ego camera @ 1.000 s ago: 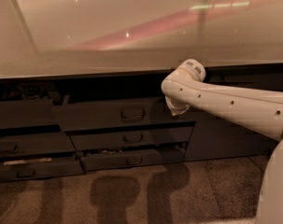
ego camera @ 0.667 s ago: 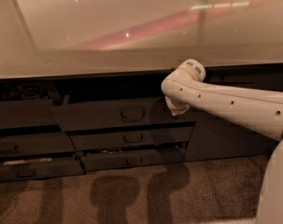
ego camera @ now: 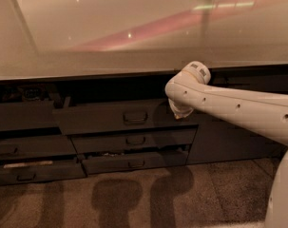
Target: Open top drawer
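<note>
The top drawer (ego camera: 100, 120) is the widest dark grey front under the counter, with a small loop handle (ego camera: 135, 117) at its centre. It stands forward of the fronts below it, with a dark gap behind it. My white arm (ego camera: 238, 110) reaches in from the right. Its end, where my gripper (ego camera: 180, 112) is, points down at the drawer's right end, right of the handle. The arm's last joint hides the fingers.
A pale glossy countertop (ego camera: 134, 42) overhangs the drawers. Two narrower drawer fronts (ego camera: 134, 140) (ego camera: 134, 163) sit below the top one, the lower one slightly ajar. More dark fronts (ego camera: 20, 148) are at the left, a dark cabinet panel (ego camera: 238, 144) at the right. My upper arm fills the lower right corner.
</note>
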You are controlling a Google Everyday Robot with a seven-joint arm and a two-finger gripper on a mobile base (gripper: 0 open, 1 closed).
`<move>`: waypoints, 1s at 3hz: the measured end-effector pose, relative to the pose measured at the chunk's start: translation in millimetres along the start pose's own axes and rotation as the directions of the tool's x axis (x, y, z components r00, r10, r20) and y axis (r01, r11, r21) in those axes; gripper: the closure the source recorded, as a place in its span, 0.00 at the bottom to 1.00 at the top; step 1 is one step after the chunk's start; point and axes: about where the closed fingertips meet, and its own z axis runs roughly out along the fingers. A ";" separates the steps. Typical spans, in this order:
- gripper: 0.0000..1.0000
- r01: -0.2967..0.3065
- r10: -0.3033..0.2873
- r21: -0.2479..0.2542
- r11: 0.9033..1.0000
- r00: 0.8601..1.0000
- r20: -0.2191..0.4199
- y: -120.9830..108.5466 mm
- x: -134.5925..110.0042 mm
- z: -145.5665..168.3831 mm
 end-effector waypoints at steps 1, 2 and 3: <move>1.00 0.003 -0.003 0.002 1.000 1.000 0.004 7.4 -1.6 -0.9; 1.00 0.003 -0.003 0.002 1.000 1.000 0.004 7.0 -1.4 -2.8; 1.00 0.006 -0.006 0.004 1.000 1.000 0.007 15.6 -3.0 -4.0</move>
